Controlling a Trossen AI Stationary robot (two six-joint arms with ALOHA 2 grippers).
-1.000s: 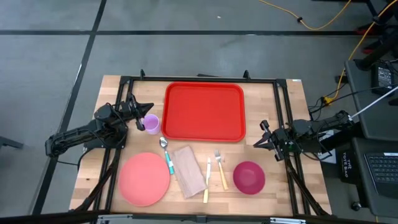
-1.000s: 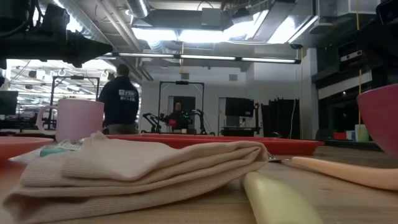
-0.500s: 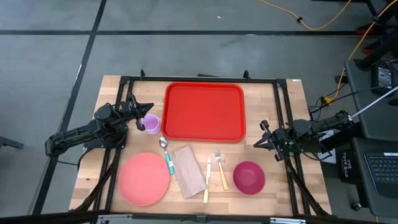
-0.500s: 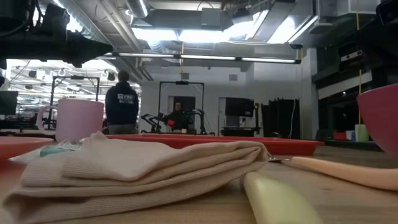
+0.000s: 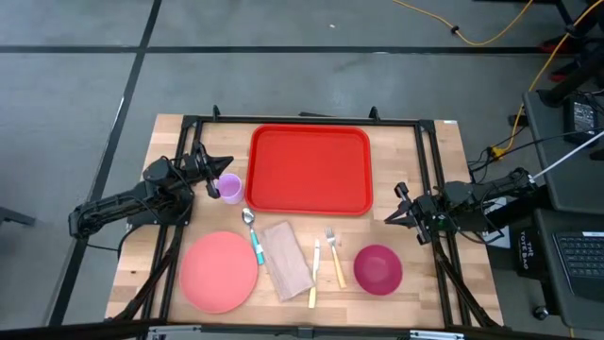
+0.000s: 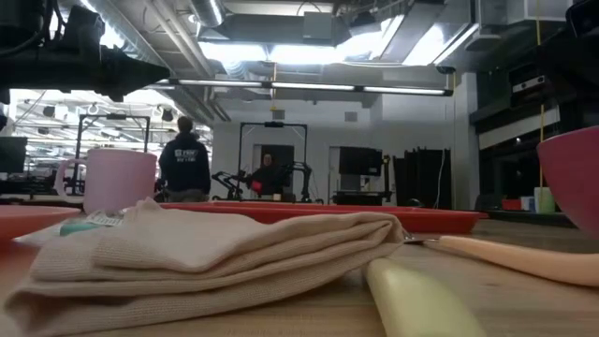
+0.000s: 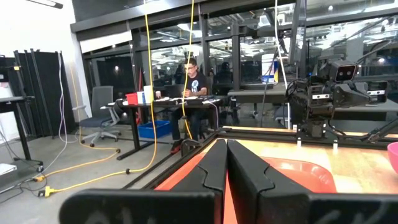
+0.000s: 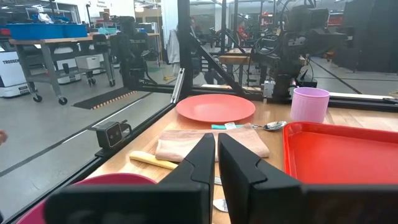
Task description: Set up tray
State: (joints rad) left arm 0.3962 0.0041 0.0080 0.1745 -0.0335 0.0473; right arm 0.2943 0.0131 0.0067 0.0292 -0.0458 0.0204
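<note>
Red tray (image 5: pixel 310 170) lay bare at the tabletop's far middle, long axis running arm to arm.
High view: left gripper (image 5: pixel 209 177) and right gripper (image 5: pixel 400 210) flanked it. Wrist views: both jaws were shut, empty, tray ahead.

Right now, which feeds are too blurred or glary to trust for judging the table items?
Low view: the napkin and the yellow handle close to the lens are soft, and bright ceiling lights glare behind. High view: evenly lit, with the tray sharp. Left wrist view: the fingers fill the foreground, out of focus. Right wrist view: the plate is clear enough.
</note>
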